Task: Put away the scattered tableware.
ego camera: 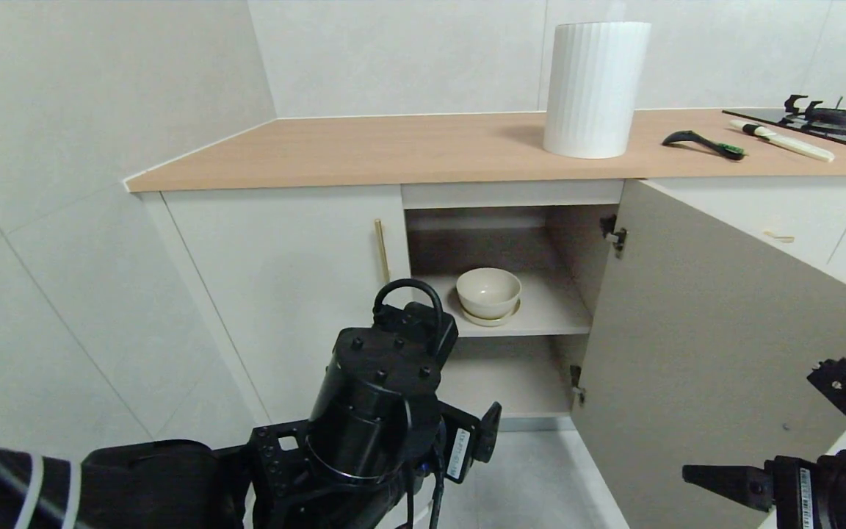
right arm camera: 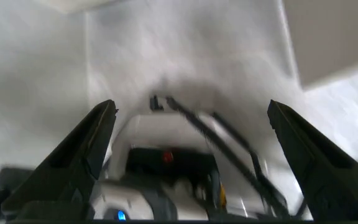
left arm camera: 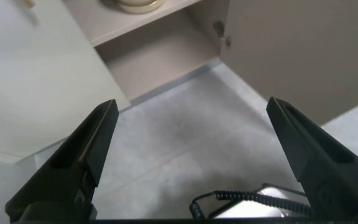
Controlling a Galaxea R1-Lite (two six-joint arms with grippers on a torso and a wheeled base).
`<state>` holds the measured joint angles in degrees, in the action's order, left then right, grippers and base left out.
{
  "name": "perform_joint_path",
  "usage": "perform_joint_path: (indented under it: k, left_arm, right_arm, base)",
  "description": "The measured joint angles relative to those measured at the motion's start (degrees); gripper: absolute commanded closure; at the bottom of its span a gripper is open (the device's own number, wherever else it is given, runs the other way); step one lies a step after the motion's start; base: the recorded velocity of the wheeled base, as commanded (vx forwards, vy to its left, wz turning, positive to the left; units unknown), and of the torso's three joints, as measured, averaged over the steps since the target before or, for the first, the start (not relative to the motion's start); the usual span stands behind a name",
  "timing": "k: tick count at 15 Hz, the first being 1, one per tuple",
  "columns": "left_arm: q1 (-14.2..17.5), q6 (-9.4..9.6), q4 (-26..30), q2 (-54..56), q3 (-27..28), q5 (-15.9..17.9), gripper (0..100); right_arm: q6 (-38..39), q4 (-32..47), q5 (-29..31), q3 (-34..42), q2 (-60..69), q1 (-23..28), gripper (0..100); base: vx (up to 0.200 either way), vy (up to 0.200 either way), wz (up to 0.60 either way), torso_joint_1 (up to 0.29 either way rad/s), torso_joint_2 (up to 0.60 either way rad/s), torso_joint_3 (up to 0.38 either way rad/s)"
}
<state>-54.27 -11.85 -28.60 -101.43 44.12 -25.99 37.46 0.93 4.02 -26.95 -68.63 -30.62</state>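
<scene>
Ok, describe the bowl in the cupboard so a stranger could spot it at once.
Under the wooden countertop, below the tall white ribbed canister, one cabinet stands open. On its upper shelf sits a cream bowl, deep and rounded, unlike the flat saucer beneath it.

The bowl [ego camera: 488,292] is showing cream; at one o'clock, the ribbed canister [ego camera: 595,88] is gleaming white against a tan counter [ego camera: 364,150].

From the head we look forward and down at the open cabinet [ego camera: 577,250] below the table [ego camera: 393,150], from a little way back. Our left wrist camera looks down past the left gripper [left arm camera: 190,104] at the floor [left arm camera: 185,143] just before that cabinet. Both views share its shelf [ego camera: 548,308], bowl [ego camera: 488,292] and door [ego camera: 687,353]. Our right wrist camera faces the floor by that door, past the right gripper [right arm camera: 190,106].
</scene>
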Motion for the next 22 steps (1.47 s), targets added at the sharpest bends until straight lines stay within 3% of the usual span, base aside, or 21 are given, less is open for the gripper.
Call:
perform_joint_path:
  k: [7, 11, 15, 17, 19, 22]
  left_arm:
    - [0.04, 0.3, -0.02, 0.44, 0.0, -0.04, 0]
    - [0.06, -0.02, -0.05, 0.46, 0.21, -0.04, 0]
    - [-0.09, 0.09, -0.05, 0.57, 0.12, -0.09, 0]
    - [0.0, 0.09, -0.05, 0.6, 0.11, -0.11, 0]
    - [-0.05, 0.09, -0.02, 0.6, 0.11, -0.09, 0]
    - [-0.05, 0.02, -0.02, 0.63, 0.21, -0.01, 0]
  right_arm:
    - [0.0, 22.88, -9.63, -0.17, 12.0, 0.0, 0]
    - [0.0, 23.52, -10.62, -0.24, 14.88, 0.09, 0]
    - [1.95, 23.63, -7.77, -0.66, 15.12, 3.04, 0]
    - [2.02, 23.56, -5.17, -1.85, 14.73, 8.22, 0]
    - [2.02, 22.27, -1.73, -3.78, 14.03, 16.48, 0]
    - [1.51, 13.8, 6.16, -5.57, 10.59, 24.56, 0]
  base:
    - [0.0, 0.0, 0.0, 0.0, 0.0, 0.0]
    - [-0.15, 0.0, 0.0, 0.005, 0.0, 0.004]
    - [0.0, 0.0, 0.0, 0.0, 0.0, 0.0]
    - [0.0, 0.0, 0.0, 0.0, 0.0, 0.0]
    - [0.0, 0.0, 0.0, 0.0, 0.0, 0.0]
    - [0.0, 0.0, 0.0, 0.0, 0.0, 0.0]
